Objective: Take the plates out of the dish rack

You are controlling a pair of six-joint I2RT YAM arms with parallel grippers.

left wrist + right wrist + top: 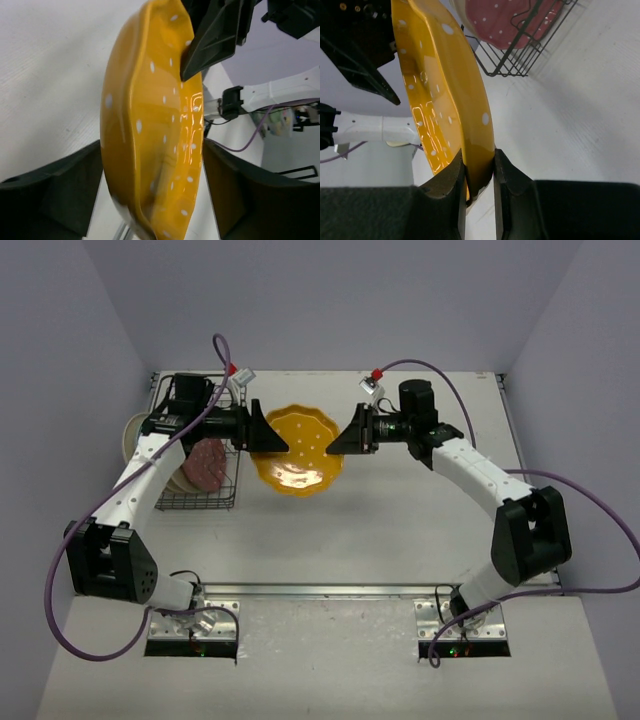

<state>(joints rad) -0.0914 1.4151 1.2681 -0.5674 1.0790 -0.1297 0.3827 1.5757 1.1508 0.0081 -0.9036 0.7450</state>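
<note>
One plate is out of the dish rack (195, 505), and it hangs between my two grippers. My right gripper (479, 172) is clenched on the rim of the yellow plate (440, 95), with both fingers (512, 195) pressed against it, one on each face. My left gripper (152, 145) straddles the opposite rim, but its jaws stand parted with a gap showing on either side of the plate. I judge that the right side alone carries the weight. The plate is held above the table (400, 530), just to the right of the dish rack, with its hollow face turned up toward the overhead camera.

Further out, a dark pink plate (207, 462) with white dots stands on edge inside the rack wires. Cream plates (133, 435) show at the rack's left end. I cannot tell how many there are, or whether the outermost one sits inside the wires or leans just outside them.

No plate lies set down on the table anywhere in view, so I judge the job to be at an early stage. The first plate is lifted clear and sits between my arms, but it is not yet put down. Left to do: lay the yellow plate on the table, then go back for the pink one and the cream ones.
</note>
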